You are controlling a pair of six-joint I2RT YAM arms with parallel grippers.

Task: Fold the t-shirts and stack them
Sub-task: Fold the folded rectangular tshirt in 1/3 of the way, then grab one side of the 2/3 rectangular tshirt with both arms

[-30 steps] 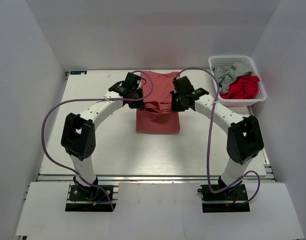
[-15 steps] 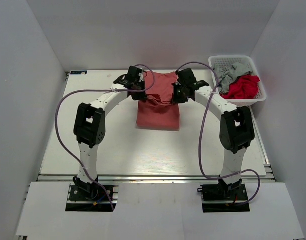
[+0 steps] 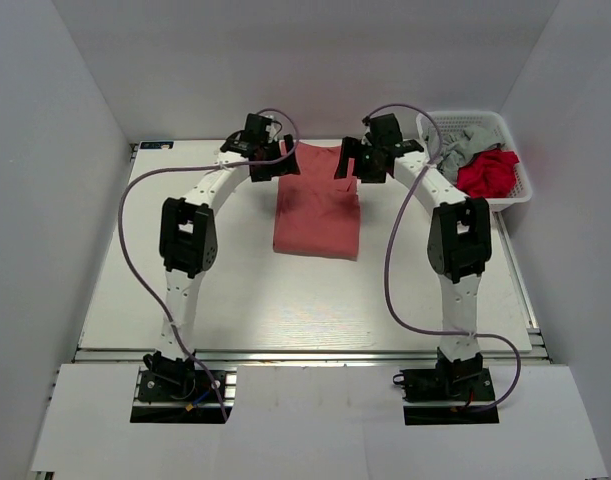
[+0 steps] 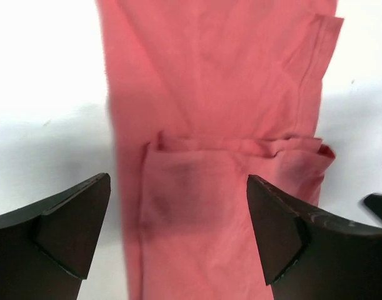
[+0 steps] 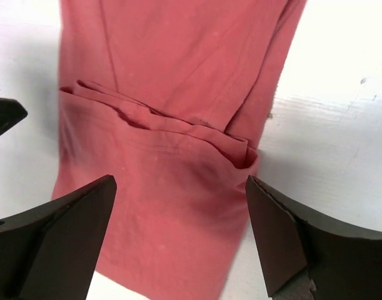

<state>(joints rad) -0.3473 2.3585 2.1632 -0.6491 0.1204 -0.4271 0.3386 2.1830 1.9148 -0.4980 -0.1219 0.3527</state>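
- While both arms reach toward the far side of the counter, the salmon-red t-shirt lies flat on it, in the middle, between the two arms.
- The shirt is folded into a narrow strip running from the far side toward the near side. A doubled-over layer covers its near part, and the edge of that layer forms a wrinkled ridge straight across the cloth.
- The left end effector hangs over the far left corner of the shirt. Its wrist view shows the two fingers spread wide apart, gripping nothing, with only the cloth and the ridge below them.
- The right end effector hangs over the far right corner of the shirt. Its fingers too stand wide apart and hold nothing, and the same ridge runs across the view under them.
- Neither pair of fingertips touches the cloth.
- A white mesh basket sits at the far right corner of the counter, well apart from the folded shirt, with the right arm passing just beside its left edge.
- In the basket lie the brighter red t-shirt and the grey t-shirt, both crumpled. The grey one lies toward the far left of the basket and the red one toward the near right, touching it.
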